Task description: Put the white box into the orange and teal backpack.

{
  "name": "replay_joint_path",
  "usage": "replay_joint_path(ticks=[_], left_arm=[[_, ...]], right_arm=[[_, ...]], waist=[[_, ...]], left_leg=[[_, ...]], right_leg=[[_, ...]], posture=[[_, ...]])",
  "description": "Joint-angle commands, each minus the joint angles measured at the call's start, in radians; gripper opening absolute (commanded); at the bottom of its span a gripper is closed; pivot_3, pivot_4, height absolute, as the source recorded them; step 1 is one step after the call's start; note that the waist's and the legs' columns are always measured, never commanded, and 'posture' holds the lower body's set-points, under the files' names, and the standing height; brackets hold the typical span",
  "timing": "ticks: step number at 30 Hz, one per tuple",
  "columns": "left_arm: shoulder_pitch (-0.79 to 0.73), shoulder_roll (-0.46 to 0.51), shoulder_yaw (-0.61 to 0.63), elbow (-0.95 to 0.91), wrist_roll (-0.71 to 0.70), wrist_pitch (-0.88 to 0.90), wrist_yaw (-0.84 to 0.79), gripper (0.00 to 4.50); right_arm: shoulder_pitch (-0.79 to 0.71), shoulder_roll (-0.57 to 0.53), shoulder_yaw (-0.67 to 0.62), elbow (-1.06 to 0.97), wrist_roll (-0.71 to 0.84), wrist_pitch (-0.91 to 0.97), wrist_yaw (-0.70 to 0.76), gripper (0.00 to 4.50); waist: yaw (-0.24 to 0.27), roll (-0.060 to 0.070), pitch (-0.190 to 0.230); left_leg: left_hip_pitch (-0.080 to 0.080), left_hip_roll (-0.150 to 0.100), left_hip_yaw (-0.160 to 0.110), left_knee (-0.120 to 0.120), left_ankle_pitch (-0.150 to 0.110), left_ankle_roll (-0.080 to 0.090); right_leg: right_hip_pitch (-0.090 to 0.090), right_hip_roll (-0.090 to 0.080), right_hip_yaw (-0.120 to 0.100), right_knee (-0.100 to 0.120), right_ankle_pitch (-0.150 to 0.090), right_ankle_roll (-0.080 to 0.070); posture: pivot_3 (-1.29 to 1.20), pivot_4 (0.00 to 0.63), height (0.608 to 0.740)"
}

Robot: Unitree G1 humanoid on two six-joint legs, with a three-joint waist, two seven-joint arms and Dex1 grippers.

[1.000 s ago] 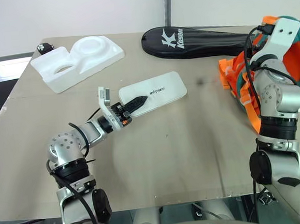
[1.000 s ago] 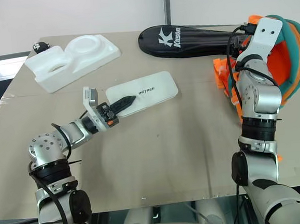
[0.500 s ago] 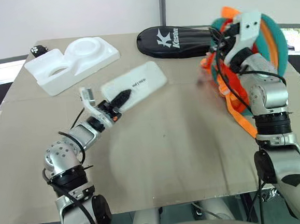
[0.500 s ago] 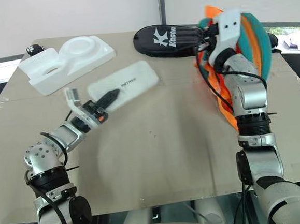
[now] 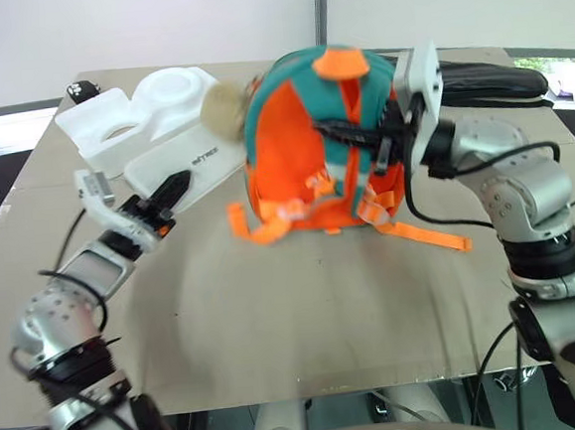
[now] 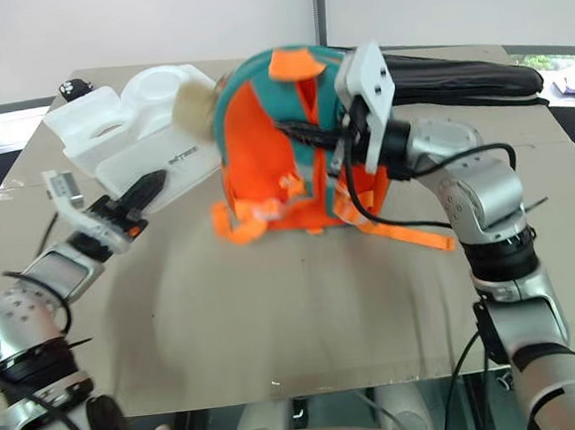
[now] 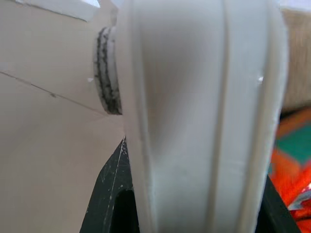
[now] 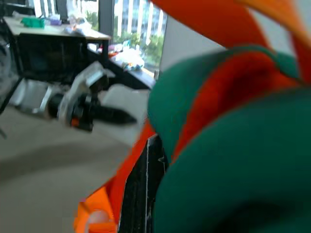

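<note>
- Two grippers are engaged, one item apiece.
- Left gripper point(image 5: 171, 189), left of frame centre: jaws clamped on the near end of the flat translucent-white plastic box point(image 5: 179, 168); one black finger lies across its top face.
- White box: lifted and tilted, just left of the backpack, with the white foam tray point(image 5: 140, 115) with round hollows behind it at upper left. The left wrist view shows the box edge-on between the black fingers point(image 7: 109, 206).
- Right gripper point(image 5: 387, 147), right of centre: jaws clenched on the right side of the small orange and teal backpack point(image 5: 302, 144).
- Backpack: upright at frame centre, orange webbing straps point(image 5: 419, 235) trailing onto the tan counter point(image 5: 305, 313); tan plush toy point(image 5: 224, 105) at its upper left.
- Black racket case point(image 5: 486, 78) with its lettering hidden: upper right, behind the right arm.
</note>
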Motion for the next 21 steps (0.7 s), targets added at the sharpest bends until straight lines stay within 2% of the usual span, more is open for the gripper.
replay_joint_path(ticks=[1,4,8,11,15,18,21], left_arm=[[-0.010,0.090,0.052,-0.099,-0.035,-0.077,-0.148,1.06],[-0.023,0.168,0.098,-0.087,-0.166,-0.023,-0.293,1.06],[0.024,0.266,0.087,-0.127,-0.211,0.023,-0.429,1.06],[0.087,0.294,0.092,-0.158,-0.262,0.072,-0.477,1.06],[0.176,0.320,0.096,-0.179,-0.220,0.053,-0.539,1.06],[0.170,0.320,0.104,-0.139,-0.202,0.016,-0.525,1.06],[0.228,0.363,0.088,-0.141,-0.171,0.027,-0.600,1.06]], right_arm=[[0.005,-0.030,-0.060,-0.073,0.047,0.014,0.018,0.02],[0.028,-0.059,-0.076,-0.073,0.068,0.022,0.040,0.02],[0.032,-0.064,-0.086,-0.054,0.067,0.019,0.027,0.02],[0.033,-0.052,-0.090,-0.040,0.066,0.013,0.015,0.02],[0.045,-0.046,-0.089,-0.034,0.062,0.005,0.015,0.02],[0.057,-0.049,-0.088,-0.037,0.063,0.001,0.023,0.02],[0.066,-0.053,-0.093,-0.039,0.069,0.004,0.023,0.02]], waist=[[0.007,0.000,0.001],[0.012,0.000,0.001],[0.011,-0.001,0.001],[0.010,0.000,0.001],[0.010,0.000,0.001],[0.014,0.000,0.001],[0.013,-0.001,0.001]], left_leg=[[0.000,0.000,0.000,0.000,0.000,0.000],[0.002,0.001,-0.001,0.001,0.000,0.000],[0.002,0.001,0.000,0.002,0.000,0.000],[0.002,0.001,0.001,0.002,0.000,0.000],[0.002,0.002,0.000,0.001,0.000,0.000],[0.002,0.002,0.000,0.001,0.000,0.000],[0.002,0.002,0.000,0.002,0.000,0.000]], right_leg=[[0.000,0.000,0.000,0.000,0.000,0.000],[0.000,0.002,0.000,0.001,0.000,0.000],[0.001,0.002,0.000,0.001,0.000,0.000],[0.001,0.002,0.001,0.001,0.000,0.000],[0.001,0.002,0.000,0.001,0.000,0.000],[0.001,0.002,0.000,0.001,0.000,0.000],[0.001,0.002,0.000,0.001,0.000,0.000]], posture=[[0.00,0.150,0.740],[0.00,0.150,0.740],[0.00,0.150,0.740],[0.00,0.150,0.740],[0.00,0.150,0.740],[0.00,0.150,0.740],[0.00,0.150,0.740]])
